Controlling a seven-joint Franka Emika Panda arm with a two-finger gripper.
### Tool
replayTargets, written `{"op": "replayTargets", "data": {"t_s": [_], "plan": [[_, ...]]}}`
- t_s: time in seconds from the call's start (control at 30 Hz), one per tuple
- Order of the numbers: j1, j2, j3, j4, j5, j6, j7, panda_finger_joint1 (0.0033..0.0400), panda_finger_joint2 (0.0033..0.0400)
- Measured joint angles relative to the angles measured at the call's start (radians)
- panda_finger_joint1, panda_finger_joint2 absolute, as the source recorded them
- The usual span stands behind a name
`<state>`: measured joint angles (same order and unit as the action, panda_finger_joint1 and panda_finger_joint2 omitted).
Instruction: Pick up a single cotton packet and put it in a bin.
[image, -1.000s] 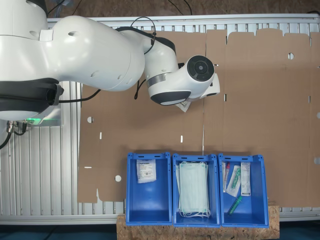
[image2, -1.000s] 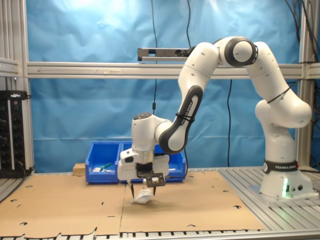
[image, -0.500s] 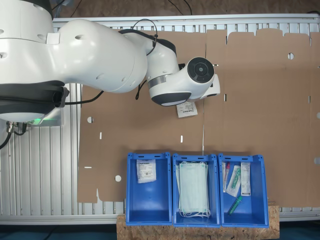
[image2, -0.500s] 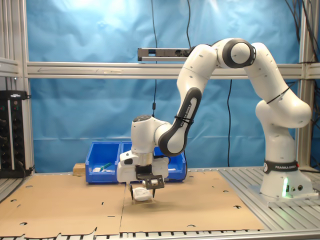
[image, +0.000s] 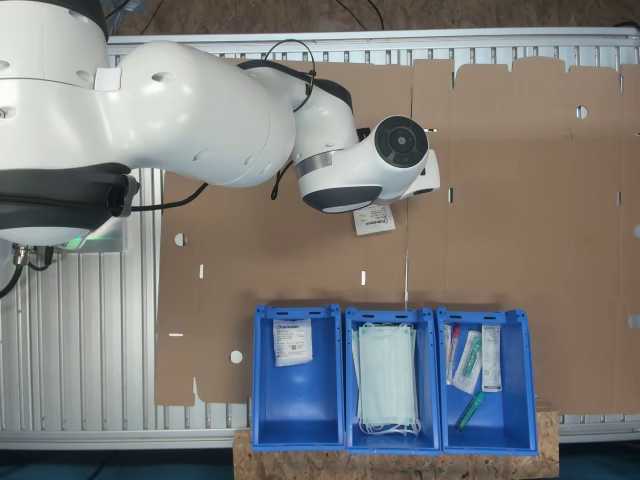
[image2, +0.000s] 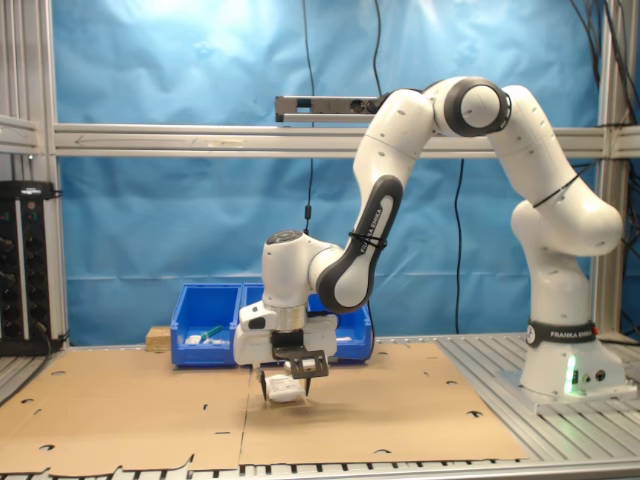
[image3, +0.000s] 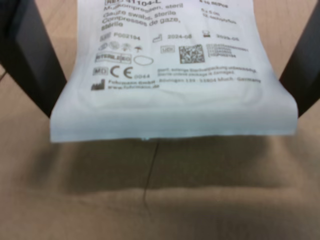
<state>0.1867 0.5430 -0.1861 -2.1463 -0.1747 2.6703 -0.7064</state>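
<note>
While my claw (image2: 284, 385) hangs low over the cardboard (image2: 380, 415) on the bench (image: 90, 330), it is open around the packet (image3: 170, 75), its two dark fingers (image3: 30, 55) beside the packet's opposite edges. The packet rests on the cardboard, throwing a shadow on it in the wrist view. In the first exterior view the packet (image: 373, 220) peeks out from under my wrist at about 6 o'clock of it. In the second exterior view it (image2: 284, 390) sits white between the fingertips, on the sheet. Three blue bins stand in a row, well apart from the claw, at 6 o'clock in the first exterior view. The bin (image: 296, 385) at the 9 o'clock end of the row holds one white packet, the middle bin (image: 393, 318) pale green masks (image: 387, 380), and the third bin (image: 484, 385) tubes and sachets.
</note>
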Motion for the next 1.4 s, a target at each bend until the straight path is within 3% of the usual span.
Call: {"op": "replayTargets", "data": {"t_s": [1.4], "plan": [[-0.031, 0.000, 0.000, 0.000, 0.000, 0.001, 0.000, 0.0400, 0.0400]]}}
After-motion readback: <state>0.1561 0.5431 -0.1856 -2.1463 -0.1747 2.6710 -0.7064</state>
